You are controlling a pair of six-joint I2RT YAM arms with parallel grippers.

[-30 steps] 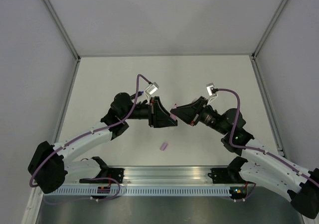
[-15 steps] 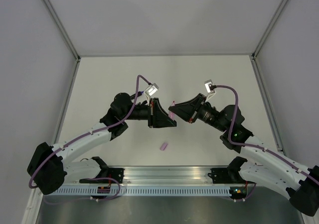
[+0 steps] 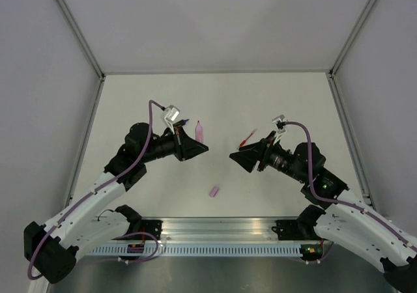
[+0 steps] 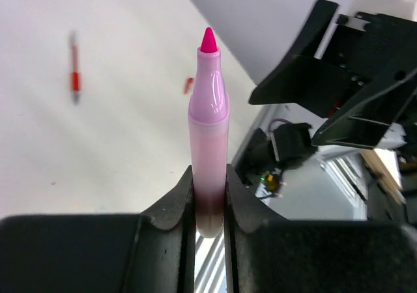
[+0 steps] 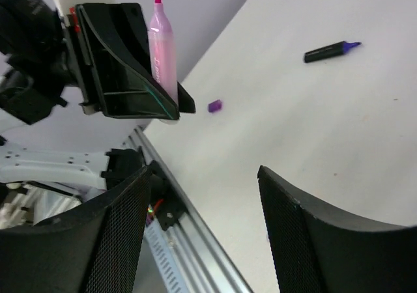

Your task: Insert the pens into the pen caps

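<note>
My left gripper [image 4: 208, 179] is shut on the blunt end of the pale pink pen [image 4: 208, 124], which stands upright with its magenta tip bare. From above, that gripper [image 3: 197, 146] and the pink pen [image 3: 200, 131] are left of centre. Facing it across a gap, my right gripper [image 3: 236, 157] is open and empty [image 5: 203, 176]. The red pen [image 3: 249, 137] lies on the table behind the right gripper. A dark purple pen [image 5: 331, 50] lies flat further off. A purple cap [image 3: 214, 191] sits near the front edge, and a small red cap [image 4: 188, 84] lies near the red pen [image 4: 75, 78].
The metal rail [image 3: 221, 231] with both arm bases runs along the near edge. Grey walls with aluminium posts [image 3: 78, 29] close in the white table [image 3: 215, 97] on three sides.
The grippers, close together at the centre before, have drawn apart. The left one moved left with the pink pen. The right one backed away to the right and opened.
</note>
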